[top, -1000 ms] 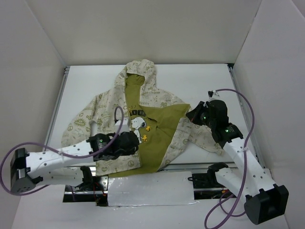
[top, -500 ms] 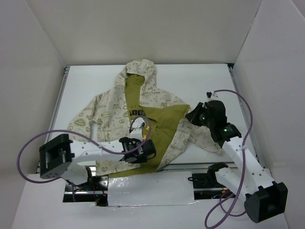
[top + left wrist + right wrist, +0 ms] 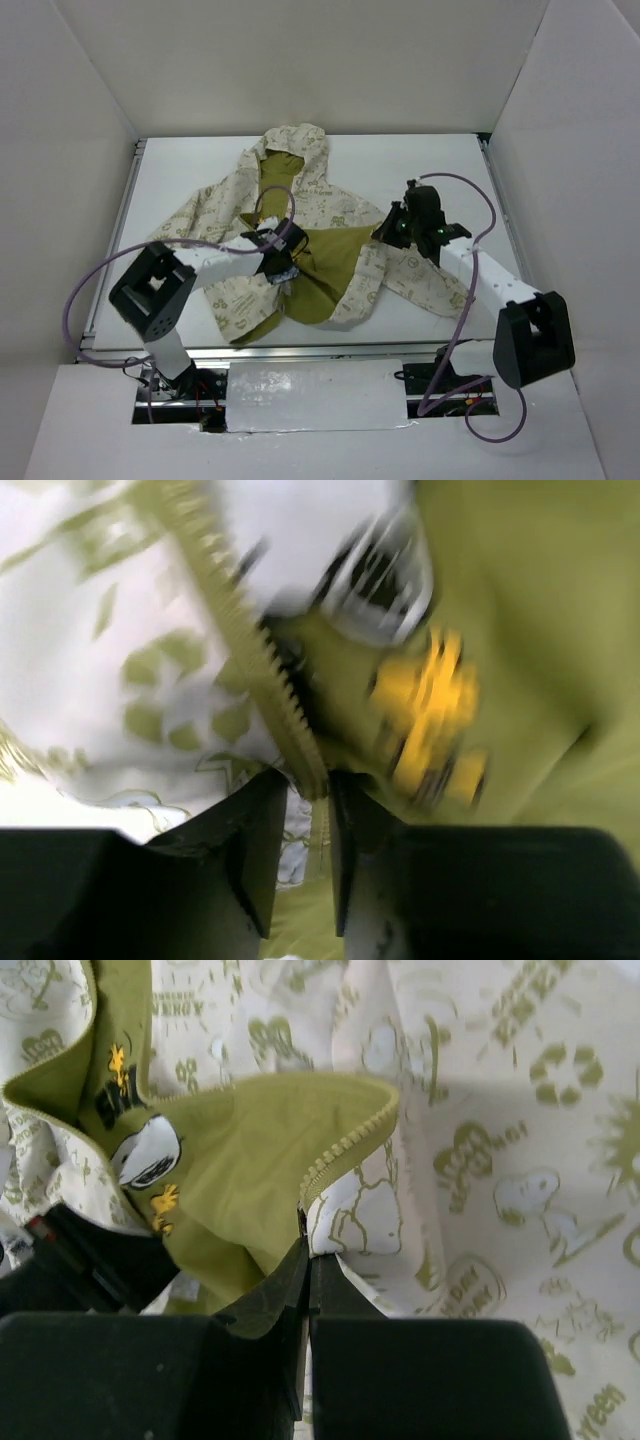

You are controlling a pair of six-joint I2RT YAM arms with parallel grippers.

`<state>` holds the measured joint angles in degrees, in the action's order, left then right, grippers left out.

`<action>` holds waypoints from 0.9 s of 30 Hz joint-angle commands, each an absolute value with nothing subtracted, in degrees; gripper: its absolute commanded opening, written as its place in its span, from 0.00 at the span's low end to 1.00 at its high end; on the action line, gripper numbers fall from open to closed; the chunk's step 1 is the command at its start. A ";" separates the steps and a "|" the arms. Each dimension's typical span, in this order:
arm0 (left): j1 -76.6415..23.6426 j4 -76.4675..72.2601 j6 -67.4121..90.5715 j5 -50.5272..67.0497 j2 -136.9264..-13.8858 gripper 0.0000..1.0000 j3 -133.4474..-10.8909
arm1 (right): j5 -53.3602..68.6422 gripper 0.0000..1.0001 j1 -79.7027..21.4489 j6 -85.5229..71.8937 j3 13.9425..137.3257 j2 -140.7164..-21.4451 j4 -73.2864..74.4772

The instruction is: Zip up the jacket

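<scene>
Two grippers meet the jacket [image 3: 335, 208] at its open front, one on each zipper edge. The jacket lies spread flat on the white table [image 3: 450, 170], with its hood [image 3: 300, 145] toward the far edge and its hem toward the arm bases. Its long axis therefore runs near to far, and the sleeves reach out to left and right.

The left gripper [image 3: 283, 262] sits over the chest, on the inner edge of the left panel. In the left wrist view its fingers [image 3: 255, 830] stand only a narrow slit apart, and the olive zipper teeth [image 3: 250, 650] run down from the upper left straight into that slit. Just beside the teeth lies the olive lining with its blurred yellow print.

The right gripper [image 3: 388, 228] is at the inner edge of the right panel, which is folded back so that its olive lining shows. In the right wrist view the right gripper [image 3: 305, 1260] has its fingers pressed together on the corner of this flap. From there the toothed edge rises up and to the right.
</scene>
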<state>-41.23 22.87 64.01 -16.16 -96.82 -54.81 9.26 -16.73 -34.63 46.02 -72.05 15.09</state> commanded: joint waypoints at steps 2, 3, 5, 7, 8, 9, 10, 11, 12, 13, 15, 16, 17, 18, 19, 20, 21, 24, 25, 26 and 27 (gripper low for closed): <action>-33.94 24.24 51.86 -17.04 -109.59 0.35 -61.15 | 7.03 0.00 -15.74 -32.70 60.08 -80.06 13.35; -33.66 26.08 51.16 -19.66 -110.47 0.34 -65.70 | 6.60 0.00 -15.47 -32.26 61.51 -80.94 13.97; -33.75 29.79 49.58 -21.61 -110.48 0.35 -68.11 | 5.63 0.00 -15.47 -30.68 65.45 -82.87 15.46; -33.75 29.79 48.78 -21.36 -107.34 0.36 -67.42 | 4.31 0.00 -15.38 -28.75 67.58 -83.84 17.04; -34.01 29.79 48.43 -20.84 -105.92 0.37 -66.72 | 4.13 0.00 -15.38 -28.31 68.28 -83.76 17.92; -34.45 29.79 48.43 -20.57 -104.26 0.38 -64.71 | 4.04 0.00 -15.47 -27.95 68.20 -83.50 18.10; -35.06 30.32 48.51 -20.91 -100.84 0.39 -63.56 | 4.13 0.00 -15.47 -27.60 67.86 -82.36 18.19; -37.07 30.41 48.69 -21.18 -99.24 0.40 -62.33 | 4.30 0.00 -15.47 -27.42 66.37 -81.57 17.50; -38.31 30.58 48.78 -21.27 -97.58 0.42 -60.14 | 4.31 0.00 -15.38 -27.33 65.49 -80.87 16.79; -39.45 31.11 49.21 -20.83 -94.77 0.45 -58.99 | 3.96 0.00 -15.38 -26.72 64.78 -79.82 16.27; -43.49 31.38 49.92 -20.30 -92.38 0.51 -56.08 | 3.52 0.00 -15.47 -25.85 64.25 -79.54 16.78; -46.20 31.72 51.23 -20.65 -90.46 0.58 -55.29 | 3.52 0.00 -15.47 -24.88 64.25 -79.11 17.48; -47.27 32.34 51.59 -20.65 -89.66 0.60 -54.24 | 4.12 0.00 -15.38 -24.53 63.90 -78.67 17.49; -48.42 32.87 52.11 -20.83 -88.87 0.60 -53.97 | 4.30 0.00 -15.47 -24.09 63.46 -78.14 17.40; -49.38 33.39 53.08 -21.09 -87.47 0.61 -53.88 | 4.48 0.00 -15.47 -23.73 63.02 -76.74 17.05; -51.13 33.92 53.61 -21.96 -86.84 0.61 -53.88 | 6.40 0.00 -15.47 -23.38 62.32 -76.03 16.88; -51.85 35.49 54.74 -22.76 -85.53 0.61 -54.14 | 7.63 0.00 -15.56 -22.60 61.97 -74.72 16.70; -52.91 37.26 55.37 -24.52 -84.20 0.58 -54.93 | 12.66 0.00 -16.87 -21.19 60.91 -73.74 17.13; -52.91 38.22 56.15 -25.04 -84.20 0.56 -55.28 | 12.05 0.00 -17.66 -21.01 60.65 -73.39 17.66; -52.91 39.36 56.60 -26.53 -84.29 0.55 -55.98 | 11.26 0.00 -19.15 -20.83 60.38 -73.21 17.84; -52.91 41.12 57.12 -27.06 -84.55 0.53 -56.25 | 9.86 0.00 -19.42 -20.74 59.86 -73.04 18.02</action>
<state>-52.88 35.81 54.50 -22.85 -85.27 -54.22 9.28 -17.23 -23.14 61.23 -75.35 18.35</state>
